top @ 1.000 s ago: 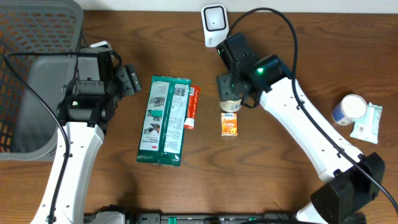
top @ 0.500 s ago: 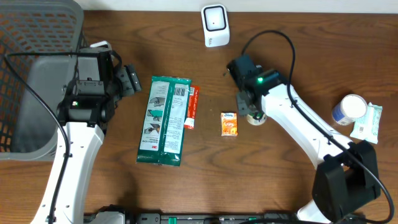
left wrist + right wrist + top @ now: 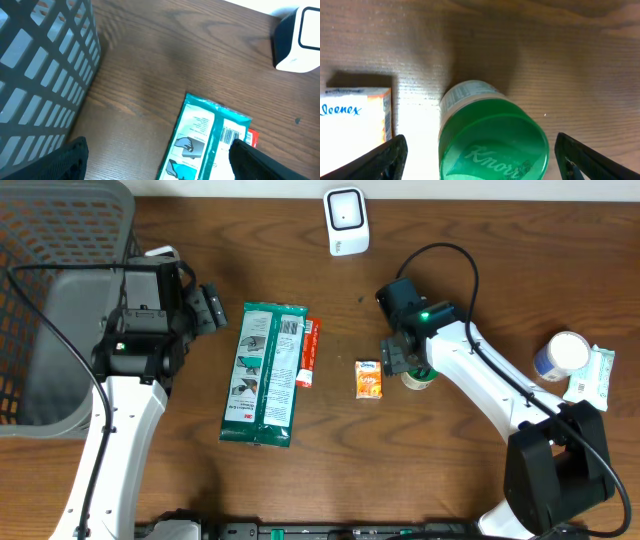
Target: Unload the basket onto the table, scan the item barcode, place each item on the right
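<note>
Right wrist reads Knorr on jar point(image 3: 492, 137); overhead cannot.

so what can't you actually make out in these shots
Overhead: jar mostly under the right gripper; red item partly under the green pack.
Right wrist: jar shows only lid and fine print, no barcode; tissue pack cut by the left edge.
Left wrist: green pack cut by the bottom edge; scanner cut by the right edge.

One scanner point(image 3: 346, 220), one basket point(image 3: 60, 240), six items point(image 3: 264, 375)
</note>
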Motion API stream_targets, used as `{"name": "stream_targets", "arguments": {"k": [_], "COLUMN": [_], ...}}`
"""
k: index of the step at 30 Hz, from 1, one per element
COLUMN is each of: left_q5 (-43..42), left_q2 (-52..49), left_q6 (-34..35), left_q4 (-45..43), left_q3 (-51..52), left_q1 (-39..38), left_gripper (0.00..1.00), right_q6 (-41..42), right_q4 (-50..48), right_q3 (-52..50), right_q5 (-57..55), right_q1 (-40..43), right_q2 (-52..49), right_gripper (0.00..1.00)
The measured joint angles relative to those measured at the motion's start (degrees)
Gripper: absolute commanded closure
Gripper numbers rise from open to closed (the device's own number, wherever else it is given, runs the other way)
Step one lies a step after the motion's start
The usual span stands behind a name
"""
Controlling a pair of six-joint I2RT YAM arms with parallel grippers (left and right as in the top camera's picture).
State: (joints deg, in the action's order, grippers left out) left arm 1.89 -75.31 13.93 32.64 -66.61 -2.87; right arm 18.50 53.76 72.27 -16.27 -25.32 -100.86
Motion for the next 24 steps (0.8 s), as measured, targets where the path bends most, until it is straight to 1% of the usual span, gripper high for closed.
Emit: {"name": "stream_targets", "arguments": {"k": [3, 4, 5, 9, 12, 17, 20, 24], "left_q5": [0.00, 0.00, 0.00, 0.00, 0.00, 0.00, 0.00, 0.00], "left_q2": [0.00, 0.00, 0.00, 0.00, 0.00, 0.00, 0.00, 0.00], "left_q6": [0.02, 0.00, 0.02, 0.02, 0.02, 0.02, 0.02, 0.02], "left_q4": [-0.02, -0.02, 0.00, 0.00, 0.00, 0.00, 0.00, 0.00], "left_q3": [0.00, 0.00, 0.00, 0.00, 0.00, 0.00, 0.00, 0.00], "left_q1": [0.00, 0.00, 0.00, 0.00, 0.00, 0.00, 0.00, 0.00], "left_gripper": [0.14, 0.14, 0.14, 0.14, 0.14, 0.14, 0.14, 0.14], "right_q6": [-0.33, -0.63, -1.03, -3.74, -5.01, -5.73, -5.79, -5.79], "right_q4": [4.46, 6.12, 7.43, 12.04, 15.06, 15.61, 13.66, 8.59], "right_q3": [1.97, 3.52, 5.49, 13.46, 15.87, 14.56, 11.72, 5.99], "right_q5": [1.46, 2.45, 3.89, 11.17, 16.90, 20.94, 21.66, 21.68], "right_q1": [0.94, 1.55, 2.29, 5.55, 8.20, 10.40, 10.19, 10.10], "right_q2": [-0.04, -0.04, -0.04, 0.00, 0.00, 0.00, 0.00, -0.02], "right_gripper": [0.09, 0.04, 0.01, 0.01, 0.01, 0.01, 0.01, 0.01]}}
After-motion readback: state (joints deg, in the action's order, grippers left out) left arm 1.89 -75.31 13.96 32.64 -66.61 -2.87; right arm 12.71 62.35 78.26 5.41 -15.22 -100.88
